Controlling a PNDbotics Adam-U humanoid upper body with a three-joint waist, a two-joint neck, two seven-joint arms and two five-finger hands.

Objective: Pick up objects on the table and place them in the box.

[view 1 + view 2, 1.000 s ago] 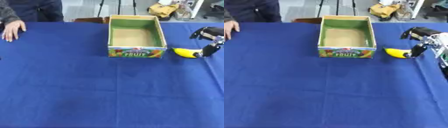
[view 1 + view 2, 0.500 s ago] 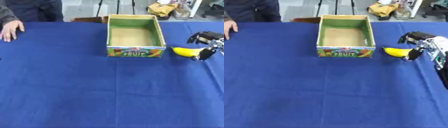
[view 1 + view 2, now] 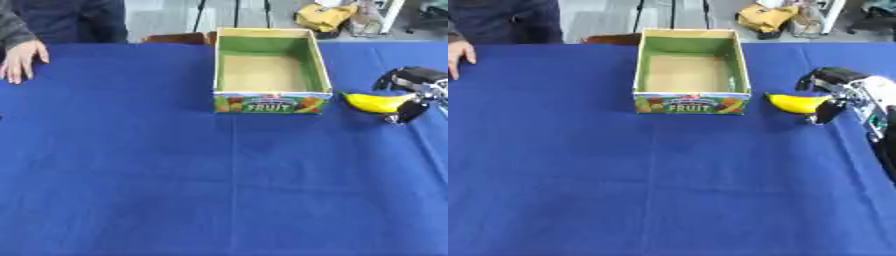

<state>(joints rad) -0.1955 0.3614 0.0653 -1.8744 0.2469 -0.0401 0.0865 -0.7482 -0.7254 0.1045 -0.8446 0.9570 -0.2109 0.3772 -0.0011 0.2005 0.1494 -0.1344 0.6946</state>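
The box (image 3: 272,70) stands upright at the far middle of the blue table (image 3: 175,175), its open top showing a bare cardboard floor and green inner walls; nothing lies inside. Its near wall carries a fruit print.

The banana (image 3: 795,103) is just right of the box's near right corner, apart from the box wall. Its right end is covered by the right hand (image 3: 833,95), whose black fingers curl over the banana from behind while a dark thumb (image 3: 826,112) reaches under it from the near side: the hand is open around the banana. The banana rests on the cloth.

The right forearm is cut off by the right frame edge. The left hand shows in neither view.

Left of the box and on the near side of it, the cloth lies open. A person's hand (image 3: 21,59) rests on the table's far edge, well left of the box, touching no task object.
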